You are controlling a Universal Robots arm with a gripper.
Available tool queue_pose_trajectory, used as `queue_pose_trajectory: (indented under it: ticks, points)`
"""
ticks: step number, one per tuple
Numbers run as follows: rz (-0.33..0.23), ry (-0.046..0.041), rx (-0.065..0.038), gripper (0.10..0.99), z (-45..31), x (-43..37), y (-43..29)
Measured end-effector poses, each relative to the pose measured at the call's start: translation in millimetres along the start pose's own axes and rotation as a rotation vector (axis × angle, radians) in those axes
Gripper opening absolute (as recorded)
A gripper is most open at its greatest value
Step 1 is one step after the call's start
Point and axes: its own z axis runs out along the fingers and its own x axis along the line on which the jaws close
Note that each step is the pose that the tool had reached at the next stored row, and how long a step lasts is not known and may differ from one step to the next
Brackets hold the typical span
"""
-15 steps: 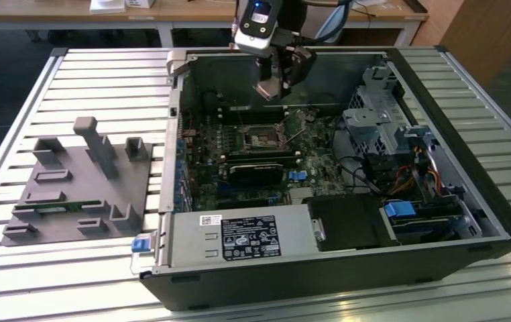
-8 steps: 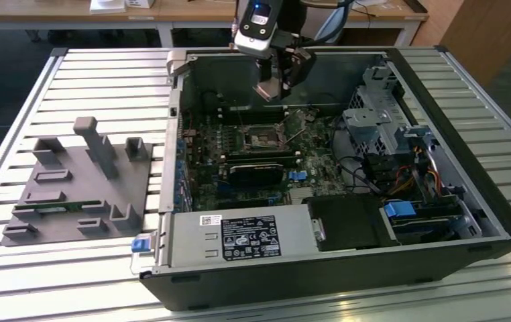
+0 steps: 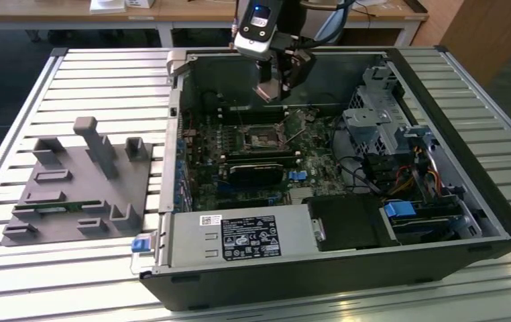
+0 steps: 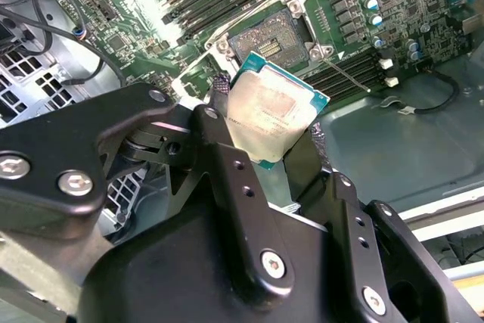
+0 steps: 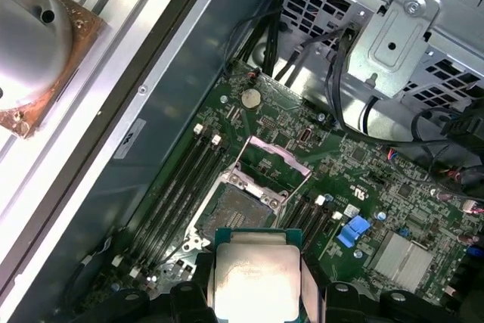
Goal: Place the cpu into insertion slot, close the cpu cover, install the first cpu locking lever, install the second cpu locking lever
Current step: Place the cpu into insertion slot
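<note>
Fingers [image 4: 221, 138] clamped on the cpu [image 4: 276, 107], one pad on each of 2 opposite edges, silver-grey top w/ green rim facing the cam in both wrist views. Chip sits tilted in the grasp in the second wrist view. It is held in the air, apart from the board, not seated.

Gripper [image 3: 271, 94] hangs inside the open pc case [image 3: 327, 268], over the back part of the motherboard in the exterior view. Insertion slot [image 5: 231, 209] lies below the chip & is bare, dark pin grid showing w/ metal rim around it. Cpu cover [image 5: 278, 153] is flipped up, standing at one edge of the slot, board visible thru its window. A thin lever rod [image 4: 348, 73] sticks out from a corner of the rim, lying across the memory slots [image 5: 181, 179] beside it.

Further out, the case rests on a slatted table [image 3: 76, 74]; a grey fixture tray [image 3: 86, 194] sits on the exterior view's left, well apart from the arm.
</note>
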Motion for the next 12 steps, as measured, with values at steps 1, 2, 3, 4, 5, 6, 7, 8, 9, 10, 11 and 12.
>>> queue_pose_trajectory:
  ticks: [1, 2, 3, 4, 5, 6, 7, 8, 9, 10, 11, 12]
  points:
    - [0.0, 0.0, 0.0, 0.541, 0.3, 0.0, 0.0]
    - [0.001, -0.0001, 0.0, 0.541, 0.6, 0.0, -0.1]
    - [0.001, -0.0001, 0.0, 0.541, 0.9, 0.0, -0.1]
    - [0.001, -0.0001, 0.0, 0.541, 1.2, 0.0, -0.1]
    - [0.002, -0.0002, 0.0, 0.541, 1.5, -0.1, -0.1]
    - [0.002, -0.0002, 0.0, 0.541, 1.8, 0.0, -0.2]
    - [0.002, -0.0003, 0.0, 0.541, 2.0, 0.0, -0.2]
    - [0.003, -0.0002, 0.0, 0.541, 2.4, 0.0, -0.2]
    - [0.003, -0.0003, 0.0, 0.541, 2.7, 0.0, -0.2]
    - [0.004, -0.0003, 0.0, 0.541, 3.0, 0.0, -0.3]
    - [0.004, -0.0004, 0.0, 0.541, 3.3, -0.1, -0.3]
    - [0.004, -0.0004, 0.0, 0.541, 3.5, -0.1, -0.3]
